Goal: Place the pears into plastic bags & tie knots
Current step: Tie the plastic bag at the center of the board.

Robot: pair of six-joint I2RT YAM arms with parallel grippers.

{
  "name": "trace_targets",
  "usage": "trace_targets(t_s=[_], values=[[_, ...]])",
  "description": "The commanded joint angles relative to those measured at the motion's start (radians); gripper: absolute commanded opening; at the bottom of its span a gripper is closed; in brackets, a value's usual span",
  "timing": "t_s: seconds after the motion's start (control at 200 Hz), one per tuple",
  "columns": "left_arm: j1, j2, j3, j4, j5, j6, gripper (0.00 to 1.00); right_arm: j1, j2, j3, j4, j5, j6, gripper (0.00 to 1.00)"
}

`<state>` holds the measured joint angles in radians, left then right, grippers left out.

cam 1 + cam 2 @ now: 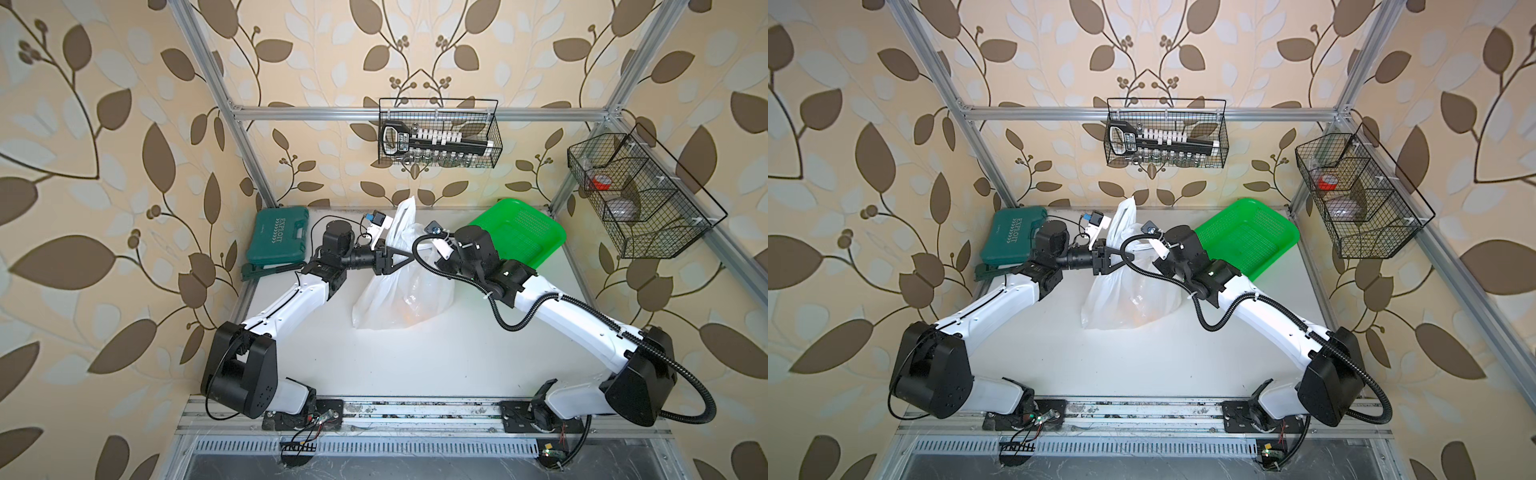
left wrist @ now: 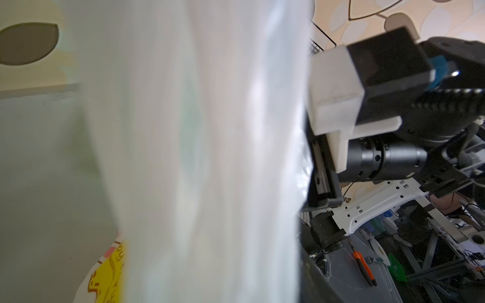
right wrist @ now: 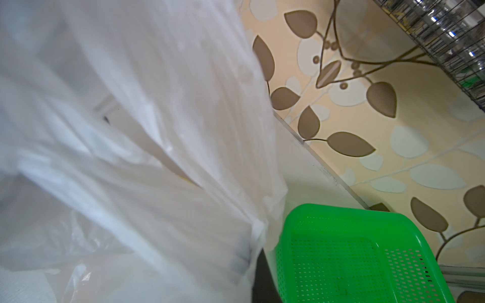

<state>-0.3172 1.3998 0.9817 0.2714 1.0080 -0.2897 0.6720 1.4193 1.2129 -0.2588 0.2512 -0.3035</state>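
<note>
Meeting at the neck of the plastic bag [image 1: 399, 299] in mid-frame of both top views, the right gripper [image 1: 432, 251] has its jaws pressed together, with film hiding whether they pinch it. The left gripper [image 1: 400, 259] touches the bag too, but I cannot tell how its jaws stand. Orange pears [image 1: 411, 309] show dimly inside the bag on the white table [image 1: 415, 365]. A green basket [image 1: 523, 237] lies to the upper right.

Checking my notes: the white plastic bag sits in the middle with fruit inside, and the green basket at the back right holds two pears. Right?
No, the green basket is empty: both top views and the right wrist view show its perforated floor bare. The white plastic bag does sit in the middle with orange fruit inside.
</note>
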Motion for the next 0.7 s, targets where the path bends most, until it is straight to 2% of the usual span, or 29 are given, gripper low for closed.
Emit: trace_targets(t_s=[0.0,0.19,0.265,0.295,0.41,0.61,0.695], values=[[0.005,-0.068,0.002,0.025,-0.014,0.003,0.56,0.001,-0.018,-0.035,-0.006,-0.03,-0.001,0.0],[0.006,-0.085,-0.007,0.009,-0.031,0.001,0.59,0.026,-0.039,-0.085,-0.005,-0.059,-0.05,0.0],[0.006,-0.086,-0.005,-0.01,-0.037,0.007,0.64,0.048,-0.039,-0.09,-0.014,-0.068,-0.065,0.0],[0.006,-0.085,-0.003,-0.023,-0.038,0.013,0.69,0.053,-0.038,-0.09,-0.013,-0.07,-0.069,0.0],[0.006,-0.085,-0.01,-0.057,-0.062,0.038,0.71,0.061,-0.041,-0.093,-0.007,-0.067,-0.077,0.0],[0.006,-0.092,-0.046,-0.063,-0.074,0.059,0.69,0.069,-0.049,-0.094,0.0,-0.083,-0.083,0.0],[0.006,-0.091,-0.044,-0.078,-0.055,0.061,0.62,0.071,-0.038,-0.088,-0.003,-0.074,-0.085,0.0]])
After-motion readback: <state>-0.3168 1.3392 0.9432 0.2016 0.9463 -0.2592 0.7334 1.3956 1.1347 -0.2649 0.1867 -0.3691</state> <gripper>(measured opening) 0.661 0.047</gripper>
